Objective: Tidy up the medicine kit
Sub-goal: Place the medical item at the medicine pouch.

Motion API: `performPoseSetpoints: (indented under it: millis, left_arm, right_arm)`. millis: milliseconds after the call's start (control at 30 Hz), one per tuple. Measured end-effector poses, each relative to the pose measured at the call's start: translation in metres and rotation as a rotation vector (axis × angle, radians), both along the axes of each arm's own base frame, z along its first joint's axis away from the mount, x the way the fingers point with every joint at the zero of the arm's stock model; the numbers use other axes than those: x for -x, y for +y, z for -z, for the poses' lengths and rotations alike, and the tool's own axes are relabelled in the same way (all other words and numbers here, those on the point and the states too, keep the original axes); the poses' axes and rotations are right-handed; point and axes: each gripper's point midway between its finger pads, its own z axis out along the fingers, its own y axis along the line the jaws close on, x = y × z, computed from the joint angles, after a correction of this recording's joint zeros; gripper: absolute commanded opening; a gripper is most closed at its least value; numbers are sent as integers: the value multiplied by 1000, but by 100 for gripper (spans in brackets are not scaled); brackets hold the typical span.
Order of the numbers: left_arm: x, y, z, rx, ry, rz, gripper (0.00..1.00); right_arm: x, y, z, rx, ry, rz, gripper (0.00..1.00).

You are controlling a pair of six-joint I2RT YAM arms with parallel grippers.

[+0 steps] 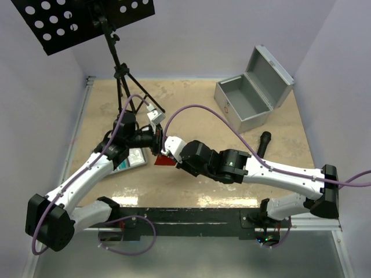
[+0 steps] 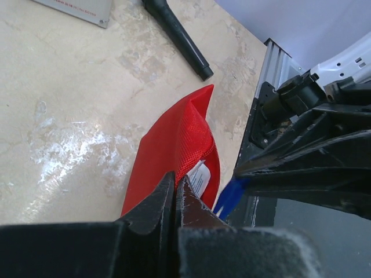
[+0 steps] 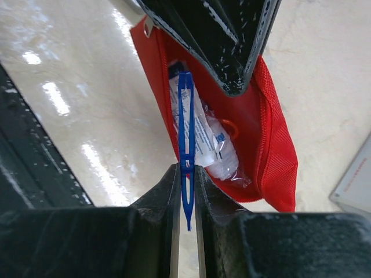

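The red pouch (image 1: 164, 160) of the medicine kit is held up over the middle of the table, its mouth held open. My left gripper (image 2: 175, 180) is shut on the upper edge of the pouch (image 2: 174, 136). My right gripper (image 3: 185, 169) is shut on blue plastic tweezers (image 3: 185, 127), whose far end points into the open pouch (image 3: 272, 145) over clear sachets (image 3: 214, 145) inside. The tweezers (image 2: 229, 197) also show beside the pouch in the left wrist view. The silver-grey case (image 1: 246, 101) stands at the far right with its lid up and its inside bare.
A black tripod stand (image 1: 120, 75) with a perforated plate stands at the far left. A black cylindrical tool (image 1: 264, 142) lies right of centre, near the case. A teal-and-white packet (image 1: 133, 157) lies under my left arm. White walls close in the table.
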Motion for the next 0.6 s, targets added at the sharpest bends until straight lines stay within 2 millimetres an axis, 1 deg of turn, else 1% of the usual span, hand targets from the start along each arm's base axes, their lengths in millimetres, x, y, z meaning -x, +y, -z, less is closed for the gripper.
performPoseSetpoints:
  millis: [67,133,300,500,600]
  left_arm:
    - [-1,0,-7,0,-15,8,0]
    - [-1,0,-11,3,-23,16,0]
    - [0,0,-10,-4,-26,27,0]
    - [7,-1,-8,3,-6,64,0]
    - [10,-2,-9,10,-1,82,0]
  right_arm:
    - [-5,-4,1,29,-29,8,0]
    - [-10,-7,-1,43,-61,17,0]
    - [-16,-12,-5,70,-108,26,0]
    - [-15,-12,-10,99,-171,13,0]
    - [-13,-9,-9,119,-195,3,0]
